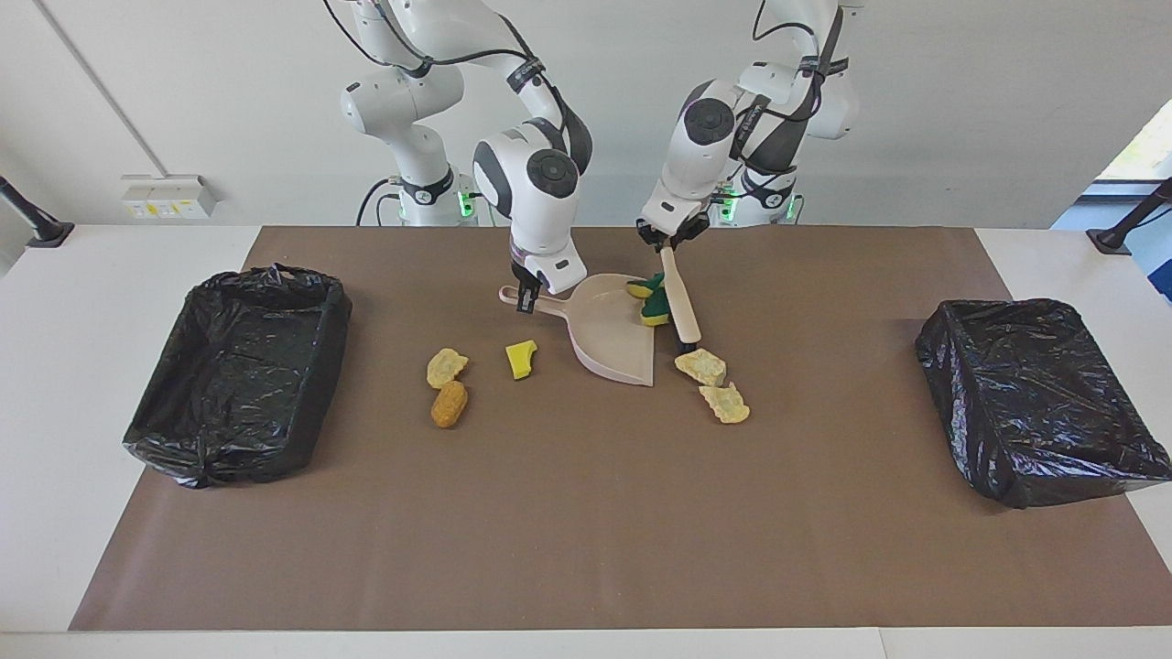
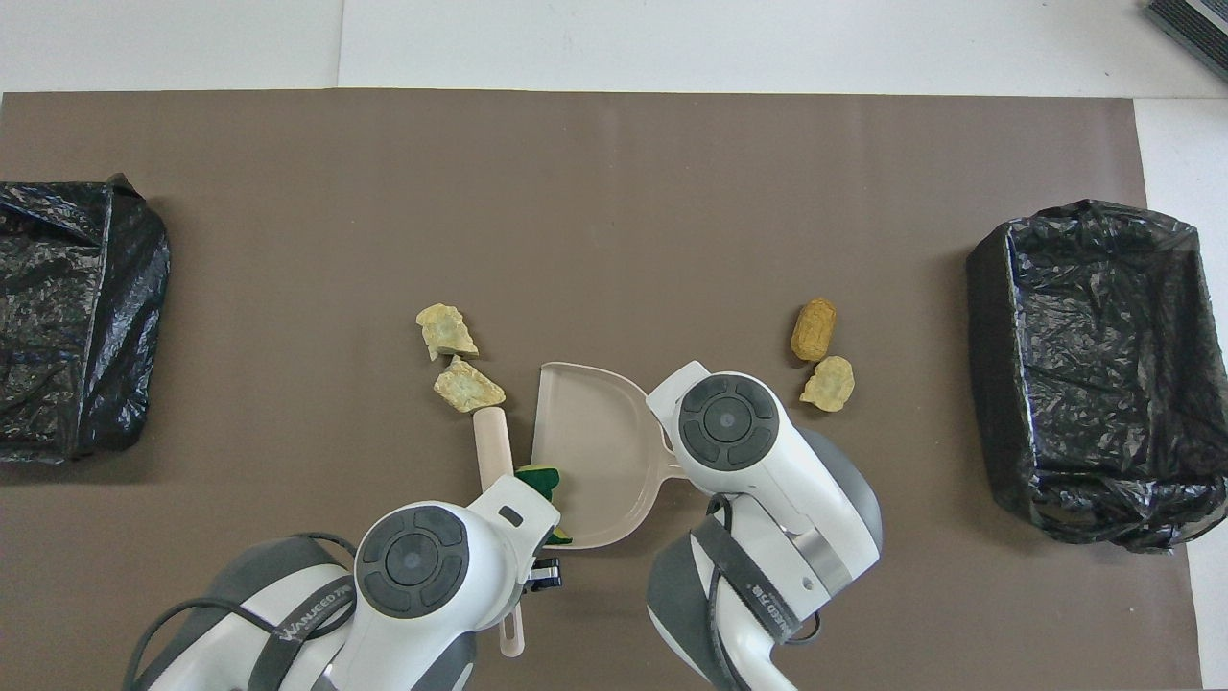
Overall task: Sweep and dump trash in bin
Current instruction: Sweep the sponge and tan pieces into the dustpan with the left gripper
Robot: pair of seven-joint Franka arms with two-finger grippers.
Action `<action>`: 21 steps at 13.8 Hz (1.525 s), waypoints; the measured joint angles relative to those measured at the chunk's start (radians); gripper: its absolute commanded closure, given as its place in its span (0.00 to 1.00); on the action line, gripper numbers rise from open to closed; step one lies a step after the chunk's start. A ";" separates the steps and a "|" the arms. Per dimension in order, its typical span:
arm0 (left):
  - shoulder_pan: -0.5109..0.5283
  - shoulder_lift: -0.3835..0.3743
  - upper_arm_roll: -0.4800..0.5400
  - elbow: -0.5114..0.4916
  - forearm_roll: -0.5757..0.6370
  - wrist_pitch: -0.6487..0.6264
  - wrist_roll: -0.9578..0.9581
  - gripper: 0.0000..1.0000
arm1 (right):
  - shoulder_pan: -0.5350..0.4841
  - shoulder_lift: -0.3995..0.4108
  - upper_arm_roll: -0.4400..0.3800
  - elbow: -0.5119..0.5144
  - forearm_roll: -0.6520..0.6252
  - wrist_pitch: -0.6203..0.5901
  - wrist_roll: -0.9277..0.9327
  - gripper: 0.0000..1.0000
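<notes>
At the centre of the facing view, the trash is seen scattered on the brown mat (image 1: 586,513) covering the counter (image 1: 128,247): two green-backed sponge chunks (image 1: 652,304) at the mouth of the pale dustpan (image 1: 615,331), two tan lumps (image 1: 701,366) just below the brush (image 1: 679,297), and a yellow chunk (image 1: 521,358) with two golden-brown lumps (image 1: 448,403) lower left of the pan. In the overhead view the yellow chunk is hidden under the right arm. The right pincer (image 1: 525,300) is clamped on the dustpan's handle; the left pincer (image 1: 668,240) is closed on the brush handle, apparently. Black-lined bins (image 1: 243,366) are set at both frame edges.
</notes>
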 measured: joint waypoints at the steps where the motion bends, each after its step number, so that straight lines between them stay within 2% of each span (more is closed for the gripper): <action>1: -0.014 0.010 0.000 0.019 -0.001 0.000 0.000 1.00 | 0.000 0.000 0.000 0.000 0.000 0.000 0.000 1.00; 5: -0.037 0.030 0.002 0.109 -0.002 0.000 0.000 1.00 | 0.000 0.000 0.000 0.000 0.000 0.000 0.000 1.00; 9: -0.010 0.032 0.025 0.154 0.017 0.001 0.010 1.00 | 0.000 0.000 0.000 0.000 0.000 0.000 0.000 1.00; 14: 0.117 0.055 0.033 0.155 0.041 -0.001 0.147 1.00 | 0.000 0.000 0.000 0.000 0.000 0.000 0.000 1.00; 17: 0.200 0.069 0.035 0.159 0.135 0.001 0.240 1.00 | 0.000 0.000 0.000 0.000 0.000 0.000 0.009 1.00; 21: 0.365 0.132 0.039 0.224 0.171 0.003 0.519 1.00 | 0.001 0.000 0.001 0.001 0.000 0.000 0.067 1.00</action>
